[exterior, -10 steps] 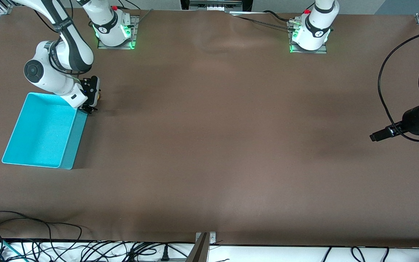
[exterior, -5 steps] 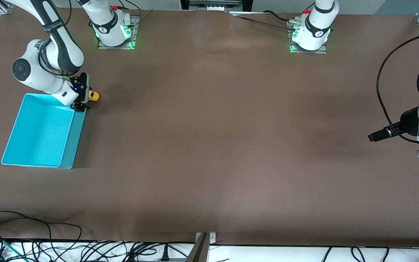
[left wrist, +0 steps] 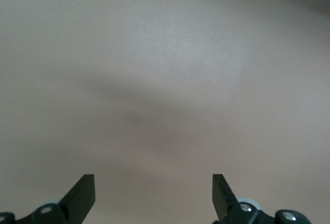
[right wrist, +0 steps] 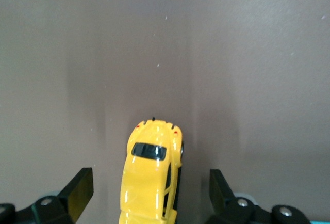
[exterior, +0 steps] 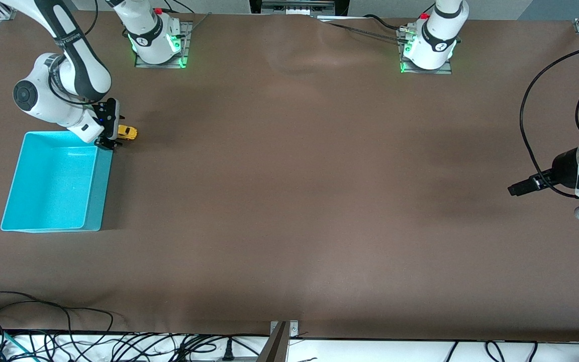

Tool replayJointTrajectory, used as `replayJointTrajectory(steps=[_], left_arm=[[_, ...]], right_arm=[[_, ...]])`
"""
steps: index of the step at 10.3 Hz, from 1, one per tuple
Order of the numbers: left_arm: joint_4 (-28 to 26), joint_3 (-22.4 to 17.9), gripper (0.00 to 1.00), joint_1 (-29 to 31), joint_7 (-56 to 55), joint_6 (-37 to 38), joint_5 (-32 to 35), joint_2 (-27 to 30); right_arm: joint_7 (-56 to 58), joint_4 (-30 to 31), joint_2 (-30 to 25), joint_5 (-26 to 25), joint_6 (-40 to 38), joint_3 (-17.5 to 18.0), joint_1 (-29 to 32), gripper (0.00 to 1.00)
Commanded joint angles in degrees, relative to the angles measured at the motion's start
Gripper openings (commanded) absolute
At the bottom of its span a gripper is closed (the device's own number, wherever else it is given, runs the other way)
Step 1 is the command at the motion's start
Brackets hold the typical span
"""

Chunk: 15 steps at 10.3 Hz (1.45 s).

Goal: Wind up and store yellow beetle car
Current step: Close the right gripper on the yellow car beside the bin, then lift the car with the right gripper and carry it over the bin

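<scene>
The yellow beetle car (exterior: 127, 132) stands on the brown table beside the turquoise bin's (exterior: 96, 191) corner farthest from the front camera. My right gripper (exterior: 110, 143) is low over that corner, open. In the right wrist view the car (right wrist: 152, 177) lies between the gripper's (right wrist: 150, 184) spread fingers and touches neither. My left gripper (exterior: 515, 190) waits open and empty over the left arm's end of the table; the left wrist view shows it (left wrist: 153, 188) over bare table only. The bin is empty.
The two arm bases (exterior: 156, 42) (exterior: 427, 48) stand along the table's edge farthest from the front camera. Black cables (exterior: 536, 125) loop at the left arm's end, and more cables (exterior: 68, 337) lie off the table's near edge.
My right gripper has moved toward the right arm's end of the table, uncovering the yellow car, which it hid before. The bin has turned slightly. The left arm has barely moved.
</scene>
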<state>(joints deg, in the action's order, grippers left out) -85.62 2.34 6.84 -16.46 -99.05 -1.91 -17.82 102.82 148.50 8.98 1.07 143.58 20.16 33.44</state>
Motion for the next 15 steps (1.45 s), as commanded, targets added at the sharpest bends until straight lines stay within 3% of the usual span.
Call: replayJointTrajectory(steps=[1,2,3,4,5,9,11,15], left_arm=[[-0.2,-0.1,1.00,0.0,1.4,0.4,-1.5,0.1],[-0.2,-0.1,1.00,0.0,1.4,0.4,-1.5,0.1],[-0.2,-0.1,1.00,0.0,1.4,0.4,-1.5,0.1],[-0.2,-0.1,1.00,0.0,1.4,0.4,-1.6,0.1],[-0.2,-0.1,1.00,-0.1,1.3,0.4,-1.5,0.1],[-0.1,-0.1,1.00,-0.1,1.3,0.4,-1.5,0.1],[0.1,-0.1,1.00,-0.1,1.4,0.4,-1.5,0.1],[0.2,-0.1,1.00,-0.1,1.3,0.4,-1.5,0.1]], right_arm=[[3.2,0.4,1.1,-0.5,1.9,-0.1,0.7,1.00],[2.8,0.3,1.8,-0.5,2.3,-0.1,0.7,1.00],[3.4,0.4,2.1,-0.5,3.1,-0.1,0.7,0.44],[3.4,0.3,2.1,-0.5,3.2,-0.1,0.7,0.06],[3.5,0.3,2.0,-0.5,3.1,-0.2,0.7,0.00],[6.8,-0.9,-0.9,-0.8,1.5,0.5,0.6,0.00],[6.2,-4.2,-3.7,-0.5,-4.6,3.3,0.5,0.00],[3.8,-11.4,-6.4,0.0,-18.4,3.7,0.5,0.00]])
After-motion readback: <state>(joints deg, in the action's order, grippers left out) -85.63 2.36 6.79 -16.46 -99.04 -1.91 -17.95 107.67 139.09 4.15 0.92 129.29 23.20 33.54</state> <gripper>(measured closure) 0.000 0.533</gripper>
